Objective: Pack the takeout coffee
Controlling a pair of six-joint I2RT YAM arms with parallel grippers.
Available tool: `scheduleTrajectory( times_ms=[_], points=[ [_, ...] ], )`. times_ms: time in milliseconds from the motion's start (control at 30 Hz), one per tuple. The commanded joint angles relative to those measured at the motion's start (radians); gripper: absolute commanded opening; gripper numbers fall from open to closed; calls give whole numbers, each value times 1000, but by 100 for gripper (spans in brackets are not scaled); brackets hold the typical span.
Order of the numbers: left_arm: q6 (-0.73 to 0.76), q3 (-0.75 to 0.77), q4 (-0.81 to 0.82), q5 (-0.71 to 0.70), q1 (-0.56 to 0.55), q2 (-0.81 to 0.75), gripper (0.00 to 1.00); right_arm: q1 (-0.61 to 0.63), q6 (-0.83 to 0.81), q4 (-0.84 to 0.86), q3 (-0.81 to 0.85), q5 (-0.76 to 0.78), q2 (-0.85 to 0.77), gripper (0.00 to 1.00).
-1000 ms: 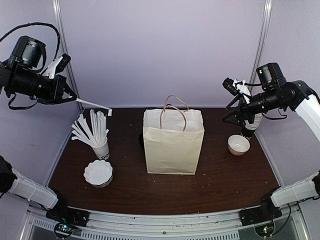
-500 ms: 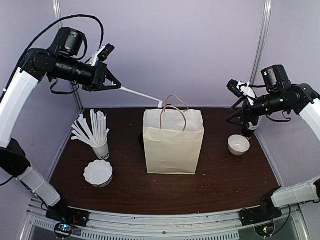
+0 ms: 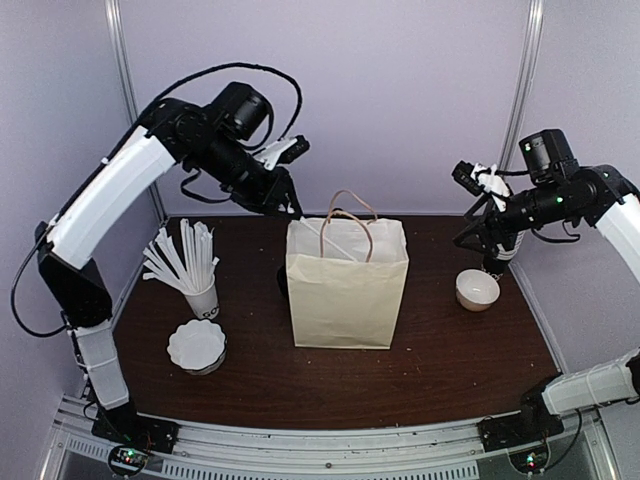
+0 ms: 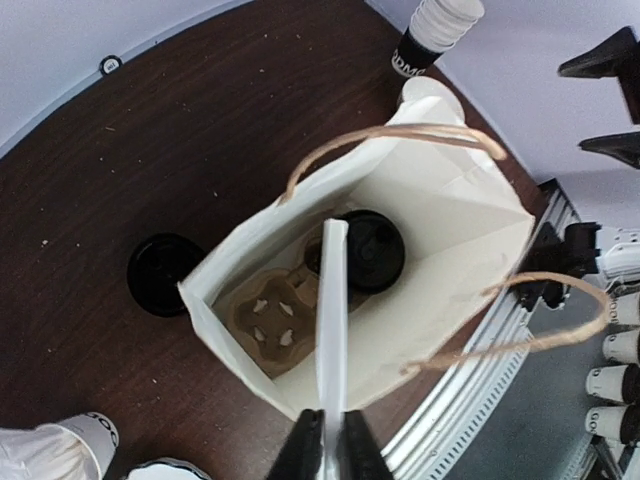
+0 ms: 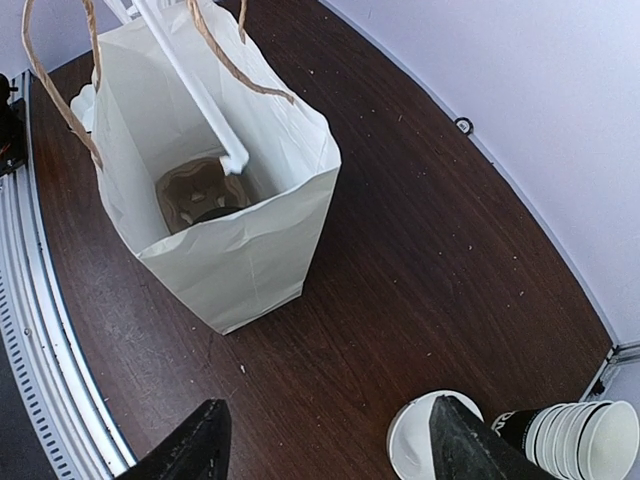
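The white paper bag [image 3: 345, 290] stands open mid-table. My left gripper [image 3: 292, 207] hovers over its back left rim, opening to let go of a white wrapped straw [image 4: 332, 330] whose far end reaches down inside the bag [image 4: 460, 260]. On the bag's floor lies a brown cardboard carrier [image 4: 268, 318], and the takeout coffee [image 4: 372, 250] sits in it with only its black domed lid showing. In the right wrist view the straw [image 5: 190, 80] slants into the bag [image 5: 240, 250]. My right gripper [image 3: 478, 232] hangs open and empty above the table at the right [image 5: 330, 445].
A second black round lid [image 4: 160, 272] sits on the table just behind the bag. A stack of lidless black-and-white cups [image 5: 575, 430] and a small white cup [image 3: 478, 290] are at the right. At the left stand a cup of straws [image 3: 200, 290] and a white stack [image 3: 196, 345].
My left arm has swung from the far left to above the bag, carrying the straw, whose tip is now inside. The right arm has hardly moved.
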Motion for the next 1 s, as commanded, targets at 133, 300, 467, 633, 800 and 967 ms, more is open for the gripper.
scheduleTrajectory(
  times_ms=[133, 300, 467, 633, 800, 967],
  points=[
    [125, 191, -17, -208, -44, 144, 55, -11, 5, -30, 48, 63, -13, 79],
    [185, -2, 172, -234, -47, -33, 58, -47, 31, -15, 36, 96, -43, 86],
    [281, -290, 424, -344, -46, -249, 64, -126, 130, 110, 2, 231, -94, 99],
    [336, -471, 560, -559, -43, -402, 77, -190, 291, 217, 56, 289, -110, 99],
    [292, -667, 693, -715, -9, -495, 83, -193, 451, 279, 47, 474, -96, 100],
    [276, -761, 756, -728, 5, -516, 85, -192, 432, 310, -9, 466, -114, 99]
  ],
)
